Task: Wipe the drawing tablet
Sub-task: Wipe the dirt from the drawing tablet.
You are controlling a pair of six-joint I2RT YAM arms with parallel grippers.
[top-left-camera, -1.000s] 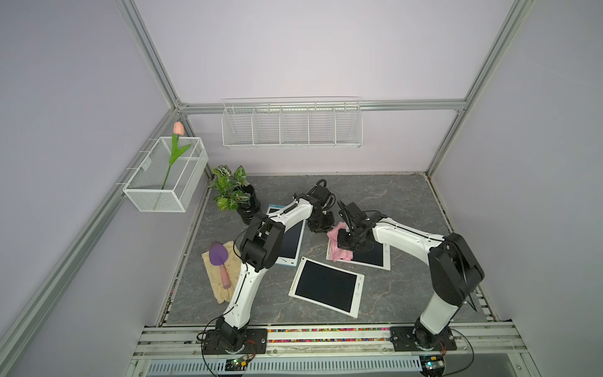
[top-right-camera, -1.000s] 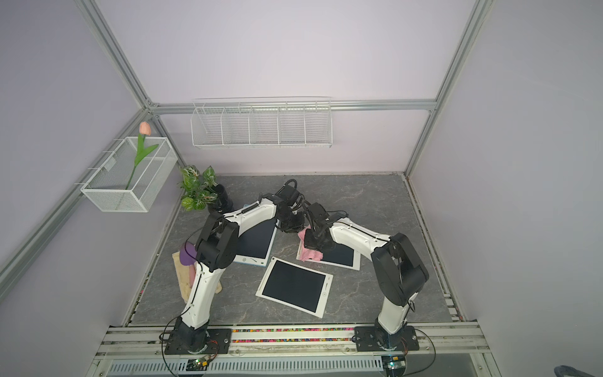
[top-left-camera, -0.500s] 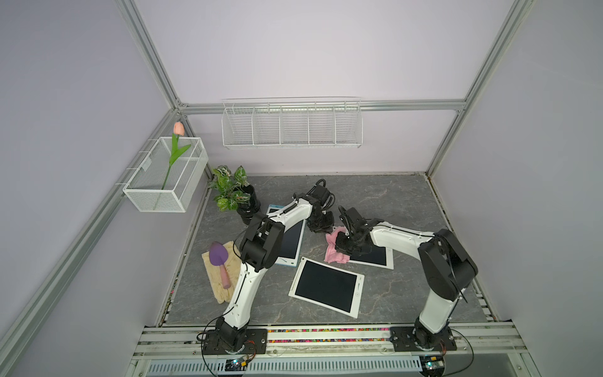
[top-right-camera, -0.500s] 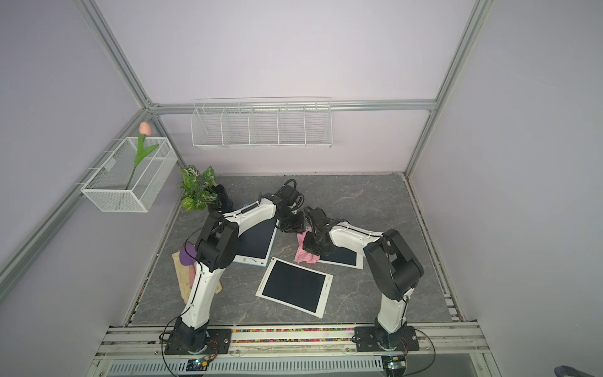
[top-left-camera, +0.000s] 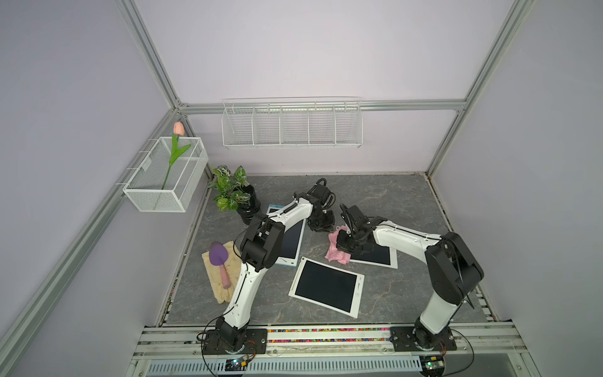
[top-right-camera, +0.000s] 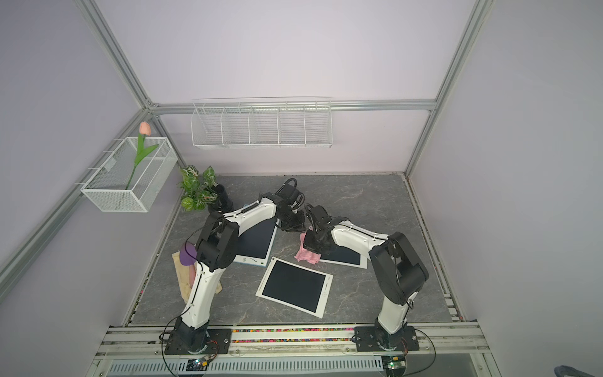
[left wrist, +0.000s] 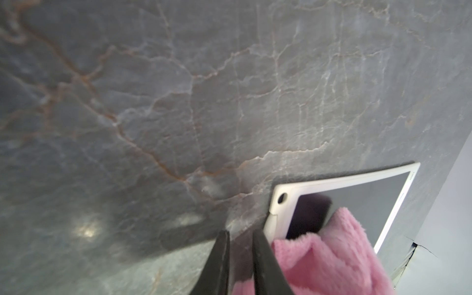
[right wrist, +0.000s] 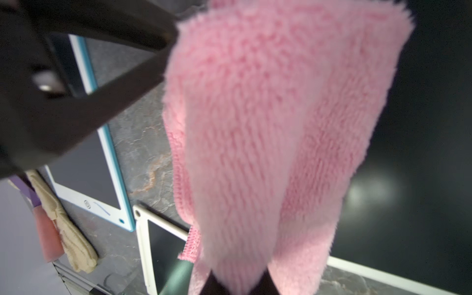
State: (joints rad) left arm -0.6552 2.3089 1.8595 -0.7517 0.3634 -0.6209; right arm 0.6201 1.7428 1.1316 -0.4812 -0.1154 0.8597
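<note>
Lilac walls and aluminium framing close in a grey marbled surface [top-left-camera: 391, 209], on which we see three tablets. The drawing tablet [top-left-camera: 375, 256], white-framed with a dark screen, lies just right of the surface's middle, about halfway between the back and front edges. The right gripper [top-left-camera: 346, 243] stands over the tablet's left end. In the right wrist view its fingertips pinch a fluffy pink cloth [right wrist: 268, 127], which drapes across the screen and spills off the tablet's left edge onto the surface. The left gripper [left wrist: 240, 237] points down at the bare surface just beside the tablet's back-left corner and the cloth. Its fingers are nearly together, with only a slit between them, and they hold nothing. A blue-framed tablet [top-left-camera: 293, 243] lies towards the left edge, partly under the left arm, and a second white tablet [top-left-camera: 326, 287] lies nearer the front edge. A potted plant [top-left-camera: 233, 192] stands by the back-left corner.
</note>
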